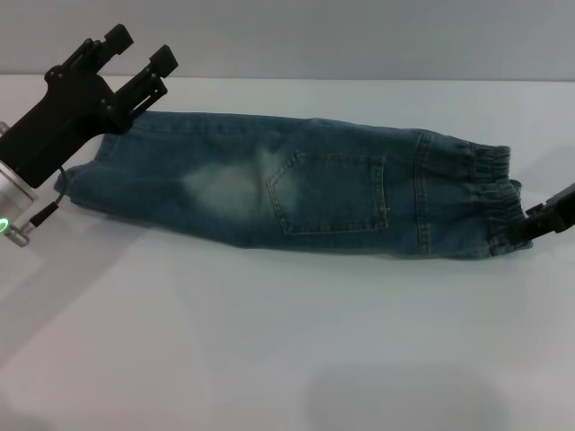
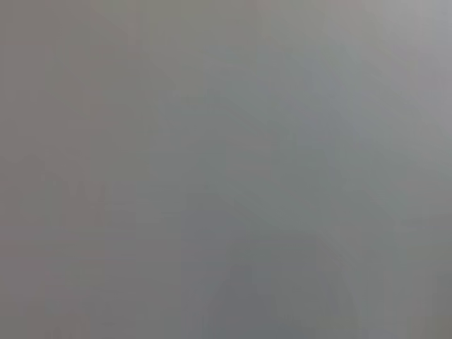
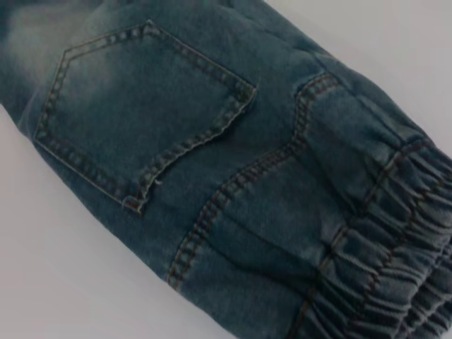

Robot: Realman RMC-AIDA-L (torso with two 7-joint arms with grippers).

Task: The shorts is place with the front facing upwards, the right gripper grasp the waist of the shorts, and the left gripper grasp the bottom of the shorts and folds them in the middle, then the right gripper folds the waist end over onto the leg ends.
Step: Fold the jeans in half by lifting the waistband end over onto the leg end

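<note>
The denim shorts (image 1: pixel 296 184) lie folded lengthwise on the white table (image 1: pixel 269 341), with a back pocket (image 1: pixel 328 193) facing up. The leg ends (image 1: pixel 81 184) point left and the gathered waist (image 1: pixel 494 197) points right. My left gripper (image 1: pixel 142 49), with its green light, hovers open over the far left corner of the leg ends, holding nothing. My right gripper (image 1: pixel 539 218) enters at the right edge and touches the waist. The right wrist view shows the pocket (image 3: pixel 141 113) and the elastic waist (image 3: pixel 395 275) close up. The left wrist view shows only plain grey.
The bare white table surface stretches in front of the shorts toward me. A pale wall runs along the table's far edge (image 1: pixel 359 79).
</note>
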